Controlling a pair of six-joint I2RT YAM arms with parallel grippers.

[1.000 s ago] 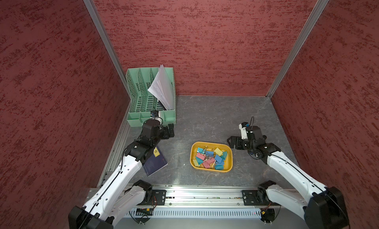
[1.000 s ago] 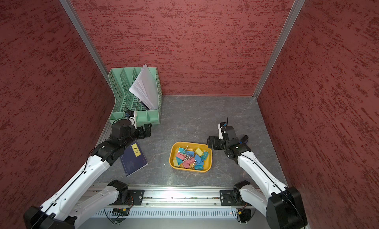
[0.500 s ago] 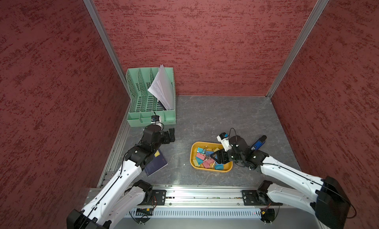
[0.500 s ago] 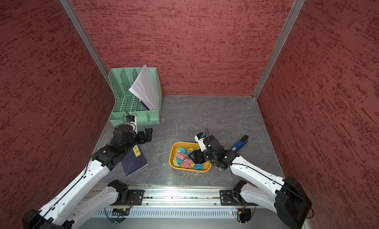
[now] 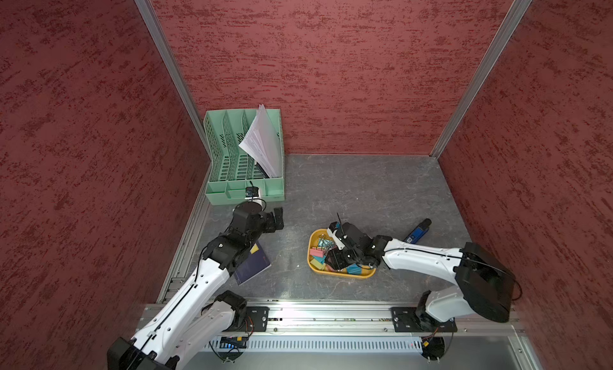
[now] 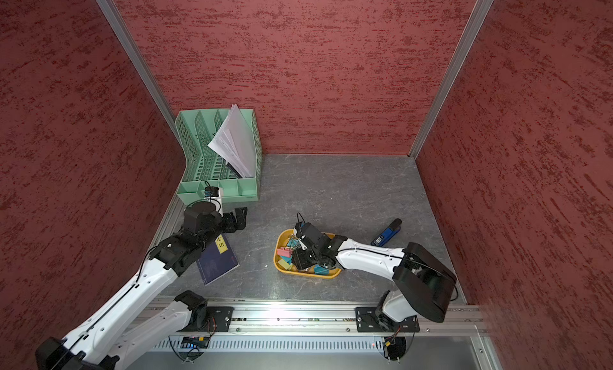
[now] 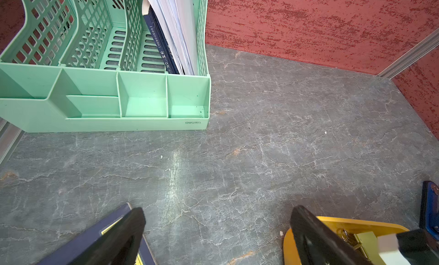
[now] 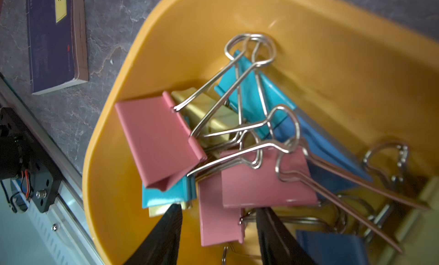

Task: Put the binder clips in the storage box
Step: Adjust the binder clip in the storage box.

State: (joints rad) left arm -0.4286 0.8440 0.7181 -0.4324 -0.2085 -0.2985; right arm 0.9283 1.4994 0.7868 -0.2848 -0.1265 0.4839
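Several binder clips, pink, teal, blue and yellow metal with silver wire handles, lie heaped inside the shallow yellow-orange plastic storage box; only the right wrist view shows them clearly. In both top views the right gripper covers much of the box. Its jaws straddle a pink clip, half apart; whether they pinch it I cannot tell. The left wrist view catches one box corner; the left gripper, well apart from it, stands wide and empty.
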